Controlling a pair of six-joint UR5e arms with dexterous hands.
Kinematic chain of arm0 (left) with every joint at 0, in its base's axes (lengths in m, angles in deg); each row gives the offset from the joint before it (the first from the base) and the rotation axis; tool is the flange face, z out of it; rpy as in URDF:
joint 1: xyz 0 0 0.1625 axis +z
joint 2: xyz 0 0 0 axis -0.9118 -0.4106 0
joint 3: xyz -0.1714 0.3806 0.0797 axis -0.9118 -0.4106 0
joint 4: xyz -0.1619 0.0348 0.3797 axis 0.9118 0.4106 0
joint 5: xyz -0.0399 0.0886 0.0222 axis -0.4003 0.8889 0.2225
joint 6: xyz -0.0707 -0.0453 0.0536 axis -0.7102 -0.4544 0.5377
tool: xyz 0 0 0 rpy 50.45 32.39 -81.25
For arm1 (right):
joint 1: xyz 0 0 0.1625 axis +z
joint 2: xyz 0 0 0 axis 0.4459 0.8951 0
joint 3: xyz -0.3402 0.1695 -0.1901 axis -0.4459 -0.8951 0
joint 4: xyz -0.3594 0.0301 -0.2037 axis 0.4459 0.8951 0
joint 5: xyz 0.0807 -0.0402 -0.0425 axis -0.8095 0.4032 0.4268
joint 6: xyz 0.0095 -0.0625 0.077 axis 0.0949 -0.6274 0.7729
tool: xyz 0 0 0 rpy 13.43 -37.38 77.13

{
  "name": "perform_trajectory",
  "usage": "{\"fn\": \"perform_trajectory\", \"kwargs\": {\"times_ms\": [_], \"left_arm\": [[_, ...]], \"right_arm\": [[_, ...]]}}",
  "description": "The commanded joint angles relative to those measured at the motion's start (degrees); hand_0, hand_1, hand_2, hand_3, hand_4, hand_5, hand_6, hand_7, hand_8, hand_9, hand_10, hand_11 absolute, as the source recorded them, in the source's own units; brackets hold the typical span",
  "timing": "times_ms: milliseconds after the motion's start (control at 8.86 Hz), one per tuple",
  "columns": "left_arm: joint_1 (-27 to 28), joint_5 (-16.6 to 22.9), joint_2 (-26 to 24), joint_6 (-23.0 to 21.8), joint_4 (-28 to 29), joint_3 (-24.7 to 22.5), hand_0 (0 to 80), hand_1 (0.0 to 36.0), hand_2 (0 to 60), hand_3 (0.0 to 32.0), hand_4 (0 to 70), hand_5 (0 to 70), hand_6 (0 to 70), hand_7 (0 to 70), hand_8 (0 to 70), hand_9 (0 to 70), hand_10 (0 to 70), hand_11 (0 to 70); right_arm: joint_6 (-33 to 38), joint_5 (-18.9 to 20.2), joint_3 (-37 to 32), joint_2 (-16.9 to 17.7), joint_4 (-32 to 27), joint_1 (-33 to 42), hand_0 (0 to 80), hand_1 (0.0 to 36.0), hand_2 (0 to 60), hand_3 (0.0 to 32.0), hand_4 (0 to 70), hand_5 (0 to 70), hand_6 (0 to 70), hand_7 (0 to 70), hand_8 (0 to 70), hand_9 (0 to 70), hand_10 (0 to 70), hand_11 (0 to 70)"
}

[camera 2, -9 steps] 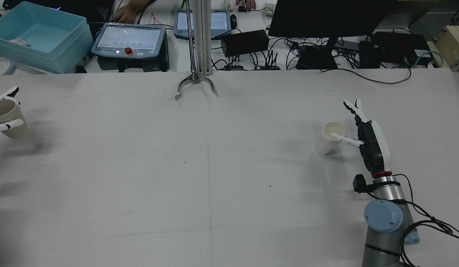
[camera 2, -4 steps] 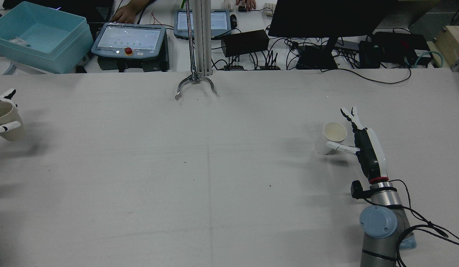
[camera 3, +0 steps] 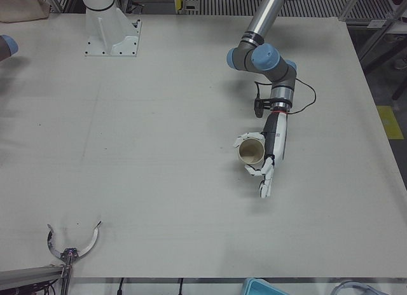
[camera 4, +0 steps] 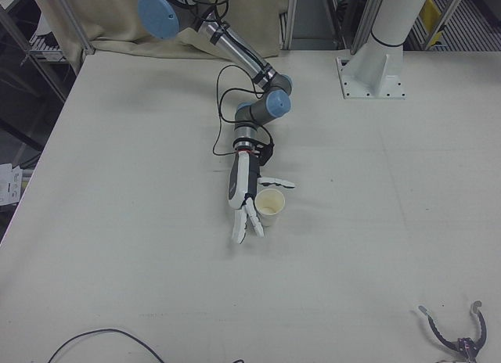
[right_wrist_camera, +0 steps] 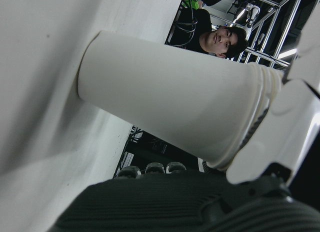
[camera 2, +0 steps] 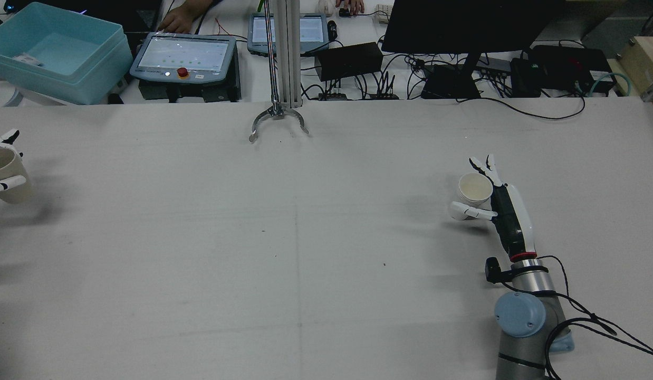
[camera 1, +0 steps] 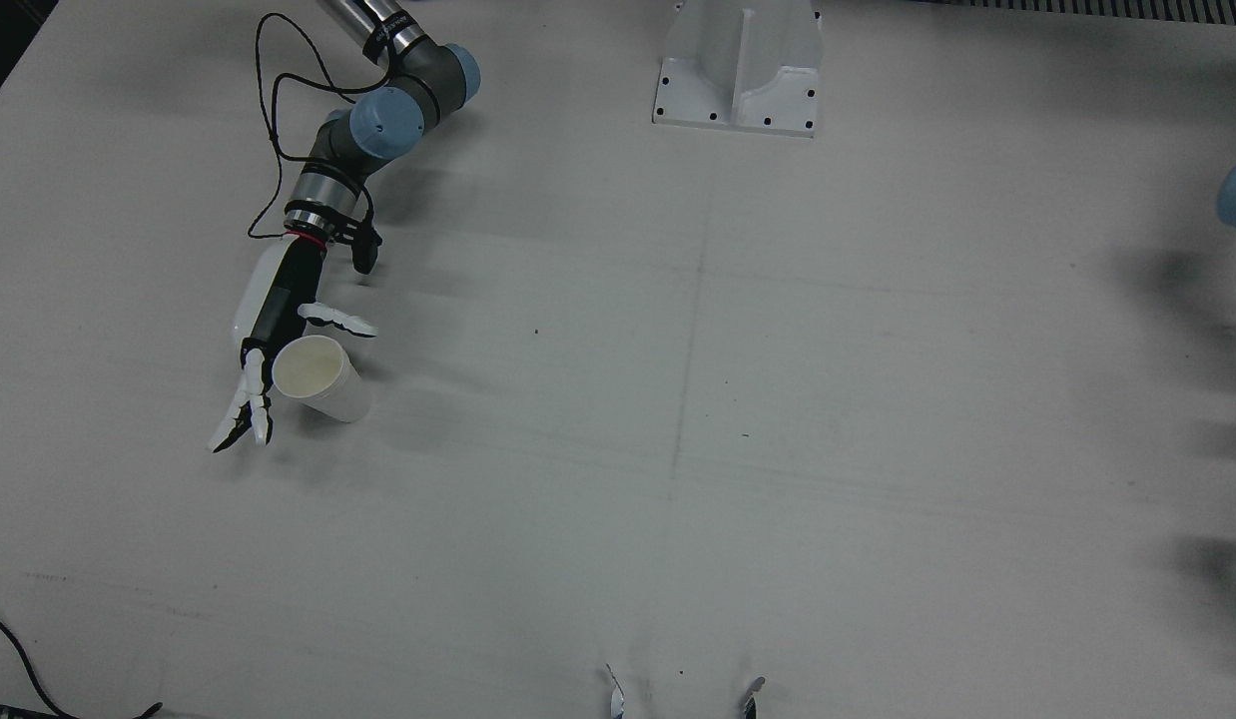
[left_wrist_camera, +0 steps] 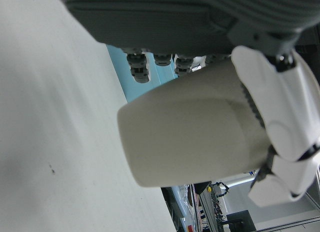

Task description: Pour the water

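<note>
A white paper cup [camera 2: 474, 190] stands on the table at the right; it also shows in the front view [camera 1: 323, 379] and the right-front view [camera 4: 268, 207]. My right hand [camera 2: 508, 219] is open around it, fingers [camera 1: 247, 404] straight along one side and the thumb on the other. In the right hand view the cup [right_wrist_camera: 170, 97] is close to the palm. My left hand [camera 3: 275, 139] is shut on a beige cup [camera 3: 251, 149] and holds it above the table at the far left of the rear view [camera 2: 5, 174]. I cannot tell whether either cup holds water.
A metal claw fixture [camera 2: 278, 119] hangs at the table's far middle. A blue bin [camera 2: 57, 50], teach pendants, a monitor and cables lie beyond the far edge. A white pedestal [camera 1: 738, 65] stands between the arms.
My right hand has swung left and closed in on the standing cup, which has not moved. My left hand has carried its cup further left, towards the view's edge.
</note>
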Motion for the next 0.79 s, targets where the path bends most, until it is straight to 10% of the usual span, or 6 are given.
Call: {"fn": "perform_trajectory", "kwargs": {"times_ms": [0, 226, 339, 565, 677], "left_arm": [[0.2, 0.0, 0.2, 0.2, 0.0, 0.3, 38.8, 36.0, 60.0, 0.0, 27.4, 60.4, 4.5, 6.7, 2.2, 4.3, 6.9, 11.9], [0.2, 0.0, 0.2, 0.2, 0.0, 0.3, 38.7, 36.0, 60.0, 0.0, 27.4, 60.3, 4.5, 6.7, 2.2, 4.4, 6.8, 11.8], [0.2, 0.0, 0.1, 0.1, 0.0, 0.3, 39.1, 36.0, 60.0, 0.0, 27.6, 60.5, 4.6, 6.8, 2.1, 4.3, 6.8, 11.8], [0.1, 0.0, 0.2, 0.1, 0.0, 0.3, 39.3, 36.0, 60.0, 0.0, 27.8, 60.5, 4.6, 6.9, 2.1, 4.3, 6.8, 11.8], [0.1, 0.0, 0.2, 0.0, 0.0, 0.3, 39.3, 36.0, 60.0, 0.0, 27.6, 60.8, 4.6, 6.7, 2.2, 4.3, 6.7, 11.8]], "right_arm": [[-0.2, 0.1, -4.0, -1.6, -1.6, -0.1, 41.5, 9.5, 9.5, 0.0, 2.5, 6.0, 0.0, 0.2, 0.7, 0.7, 0.2, 1.2], [-0.2, 0.1, -4.1, -1.9, -2.4, -0.1, 42.3, 9.8, 11.3, 0.0, 7.7, 7.8, 3.4, 9.1, 2.6, 4.3, 1.9, 3.6], [0.0, 0.0, -4.0, -2.2, -2.5, -0.1, 42.6, 9.5, 14.2, 0.0, 11.8, 17.9, 9.7, 24.5, 10.9, 19.8, 8.4, 13.0], [-0.2, -0.1, -3.7, -2.8, -2.4, -0.2, 42.5, 7.2, 22.2, 0.0, 23.7, 59.7, 35.7, 66.6, 46.4, 67.5, 20.8, 30.2], [-0.1, -0.3, -3.5, -3.1, -2.3, -0.1, 42.6, 7.1, 28.3, 0.0, 29.7, 70.0, 46.0, 70.0, 55.9, 70.0, 24.4, 35.2]]}}
